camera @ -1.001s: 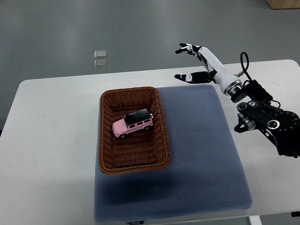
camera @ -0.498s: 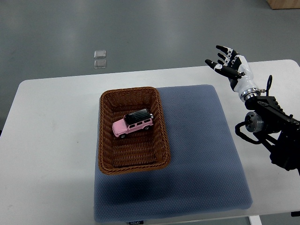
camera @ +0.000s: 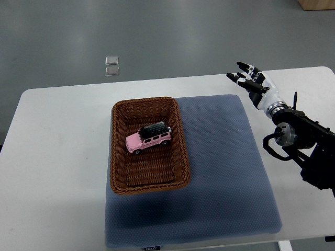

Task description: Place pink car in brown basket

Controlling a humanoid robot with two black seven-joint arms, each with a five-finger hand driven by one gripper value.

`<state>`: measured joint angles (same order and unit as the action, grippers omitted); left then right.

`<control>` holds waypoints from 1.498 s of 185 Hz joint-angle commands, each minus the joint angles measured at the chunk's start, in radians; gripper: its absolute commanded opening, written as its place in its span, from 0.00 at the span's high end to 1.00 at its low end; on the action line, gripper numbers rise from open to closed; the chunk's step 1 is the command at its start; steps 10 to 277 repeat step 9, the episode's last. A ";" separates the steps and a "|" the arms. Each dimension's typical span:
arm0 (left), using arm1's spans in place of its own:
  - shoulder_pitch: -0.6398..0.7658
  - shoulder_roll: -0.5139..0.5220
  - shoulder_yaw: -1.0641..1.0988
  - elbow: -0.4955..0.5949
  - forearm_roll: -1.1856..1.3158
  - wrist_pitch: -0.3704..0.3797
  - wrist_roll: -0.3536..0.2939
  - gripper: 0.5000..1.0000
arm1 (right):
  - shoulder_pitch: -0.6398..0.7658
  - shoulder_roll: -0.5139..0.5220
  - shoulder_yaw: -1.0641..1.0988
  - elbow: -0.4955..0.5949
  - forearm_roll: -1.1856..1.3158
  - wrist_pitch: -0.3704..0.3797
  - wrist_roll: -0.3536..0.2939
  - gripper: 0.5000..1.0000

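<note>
A pink toy car (camera: 148, 137) with a black roof lies inside the brown wicker basket (camera: 118, 172), near its middle. The basket stands on the left part of a grey-blue mat (camera: 225, 167). My right hand (camera: 248, 81) is open and empty, fingers spread, above the table's far right part, well to the right of the basket. Its black arm (camera: 306, 149) comes in from the right edge. The left arm is out of view.
The white table (camera: 57, 172) carries the mat and basket. Two small clear squares (camera: 111, 65) lie on the grey floor beyond the table. A cardboard box corner (camera: 316, 4) shows at the top right.
My right hand has pulled back to the right, away from the mat's far edge, and turned its fingers. The car and basket have not moved.
</note>
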<state>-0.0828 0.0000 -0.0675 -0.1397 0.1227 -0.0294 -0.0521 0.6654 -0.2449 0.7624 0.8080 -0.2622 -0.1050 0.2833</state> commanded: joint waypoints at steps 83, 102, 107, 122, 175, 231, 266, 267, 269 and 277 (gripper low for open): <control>0.000 0.000 0.000 0.000 0.000 0.000 0.000 0.00 | -0.001 -0.007 -0.002 -0.001 -0.003 -0.001 0.007 0.15; 0.000 0.000 0.000 0.000 0.000 0.000 0.000 0.00 | -0.001 -0.007 -0.002 -0.001 -0.003 -0.001 0.007 0.15; 0.000 0.000 0.000 0.000 0.000 0.000 0.000 0.00 | -0.001 -0.007 -0.002 -0.001 -0.003 -0.001 0.007 0.15; 0.000 0.000 0.000 0.000 0.000 0.000 0.000 0.00 | -0.001 -0.007 -0.002 -0.001 -0.003 -0.001 0.007 0.15; 0.000 0.000 0.000 0.000 0.000 0.000 0.000 0.00 | -0.001 -0.007 -0.002 -0.001 -0.003 -0.001 0.007 0.15; 0.000 0.000 0.000 0.000 0.000 0.000 0.000 0.00 | -0.001 -0.007 -0.002 -0.001 -0.003 -0.001 0.007 0.15; 0.000 0.000 0.000 0.000 0.000 0.000 0.000 0.00 | -0.001 -0.007 -0.002 -0.001 -0.003 -0.001 0.007 0.15; 0.000 0.000 0.000 0.000 0.000 0.000 0.000 0.00 | -0.001 -0.007 -0.002 -0.001 -0.003 -0.001 0.007 0.15; 0.000 0.000 0.000 0.000 0.000 0.000 0.000 0.00 | -0.001 -0.007 -0.002 -0.001 -0.003 -0.001 0.007 0.15; 0.000 0.000 0.000 0.000 0.000 0.000 0.000 0.00 | -0.001 -0.007 -0.002 -0.001 -0.003 -0.001 0.007 0.15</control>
